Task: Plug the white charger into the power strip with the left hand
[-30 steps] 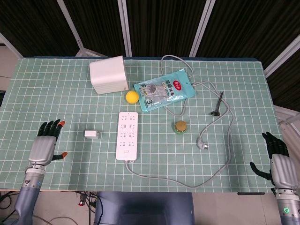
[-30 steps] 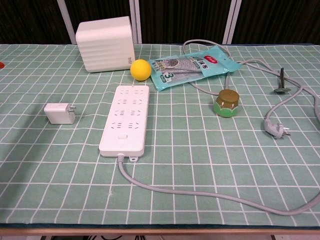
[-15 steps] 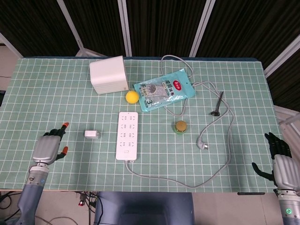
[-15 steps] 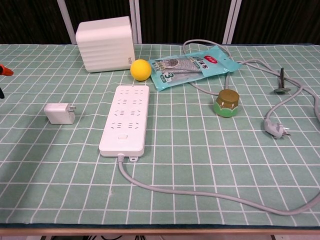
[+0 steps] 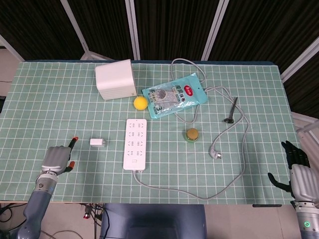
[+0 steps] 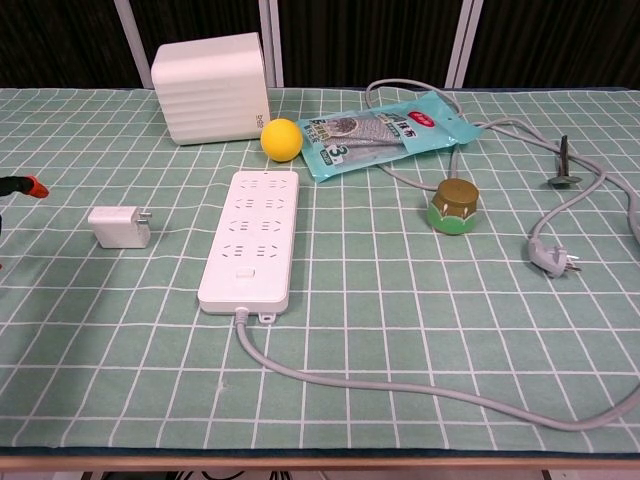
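Note:
The white charger (image 5: 97, 143) lies on the green grid mat, its prongs pointing right toward the white power strip (image 5: 136, 143). The strip lies lengthwise with its sockets up and nothing plugged in. My left hand (image 5: 57, 158) hovers at the near left of the table, a little left of the charger and apart from it, holding nothing. In the chest view only an orange fingertip (image 6: 22, 185) shows at the left edge, left of the charger (image 6: 120, 227) and the power strip (image 6: 252, 238). My right hand (image 5: 299, 175) hangs open past the table's near right corner.
A white box (image 5: 116, 79) stands at the back, with a yellow ball (image 5: 140, 102) and a teal packet (image 5: 174, 94) beside it. A small green-and-brown jar (image 5: 192, 134), a black pin (image 5: 232, 111) and the strip's grey cable with its plug (image 5: 215, 154) lie to the right.
My left hand has moved right toward the charger and turned so its fingers point at it. The right hand barely moved. Nothing on the table moved.

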`<state>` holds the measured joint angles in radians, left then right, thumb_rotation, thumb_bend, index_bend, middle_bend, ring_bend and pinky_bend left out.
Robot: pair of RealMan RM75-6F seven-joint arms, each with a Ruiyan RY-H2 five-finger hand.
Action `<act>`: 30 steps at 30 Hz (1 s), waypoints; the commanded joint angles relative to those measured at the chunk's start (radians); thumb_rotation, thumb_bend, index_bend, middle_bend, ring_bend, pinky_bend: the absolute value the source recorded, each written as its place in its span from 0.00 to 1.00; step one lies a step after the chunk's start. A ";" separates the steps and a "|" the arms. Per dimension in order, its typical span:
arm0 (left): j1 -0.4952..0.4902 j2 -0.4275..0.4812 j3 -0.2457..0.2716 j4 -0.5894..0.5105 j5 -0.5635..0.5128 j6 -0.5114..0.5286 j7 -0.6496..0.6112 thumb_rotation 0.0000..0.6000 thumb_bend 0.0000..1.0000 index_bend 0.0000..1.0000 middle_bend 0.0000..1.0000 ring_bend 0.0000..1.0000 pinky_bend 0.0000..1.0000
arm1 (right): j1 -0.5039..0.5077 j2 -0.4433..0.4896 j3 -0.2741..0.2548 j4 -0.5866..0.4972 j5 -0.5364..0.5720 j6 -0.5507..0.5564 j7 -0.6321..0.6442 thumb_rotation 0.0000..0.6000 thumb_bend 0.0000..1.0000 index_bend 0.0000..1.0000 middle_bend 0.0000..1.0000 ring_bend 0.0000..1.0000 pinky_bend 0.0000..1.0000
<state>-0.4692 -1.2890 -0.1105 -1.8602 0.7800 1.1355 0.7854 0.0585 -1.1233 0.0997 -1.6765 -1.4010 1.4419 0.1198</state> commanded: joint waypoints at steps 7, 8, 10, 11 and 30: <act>-0.089 -0.029 0.006 -0.011 -0.117 -0.032 0.061 1.00 0.39 0.09 0.61 0.50 0.54 | 0.000 0.000 0.000 -0.001 0.001 -0.001 0.001 1.00 0.34 0.00 0.00 0.00 0.00; -0.095 -0.034 0.009 -0.009 -0.124 -0.032 0.063 1.00 0.39 0.09 0.61 0.50 0.54 | 0.000 0.001 0.001 -0.001 0.001 -0.001 0.001 1.00 0.34 0.00 0.00 0.00 0.00; -0.106 -0.041 0.014 -0.007 -0.138 -0.033 0.064 1.00 0.39 0.09 0.61 0.50 0.54 | 0.000 0.001 0.001 -0.002 0.001 -0.001 0.002 1.00 0.34 0.00 0.00 0.00 0.00; -0.111 -0.045 0.017 -0.007 -0.144 -0.034 0.064 1.00 0.39 0.09 0.61 0.51 0.54 | 0.000 0.001 0.001 -0.002 0.002 -0.002 0.003 1.00 0.34 0.00 0.00 0.00 0.00; -0.170 -0.058 0.036 -0.047 -0.134 0.004 0.043 1.00 0.39 0.09 0.61 0.51 0.54 | -0.001 0.001 0.001 -0.002 0.001 -0.001 0.002 1.00 0.34 0.00 0.00 0.00 0.00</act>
<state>-0.6381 -1.3469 -0.0740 -1.9049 0.6446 1.1383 0.8303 0.0576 -1.1224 0.1004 -1.6789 -1.4004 1.4411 0.1217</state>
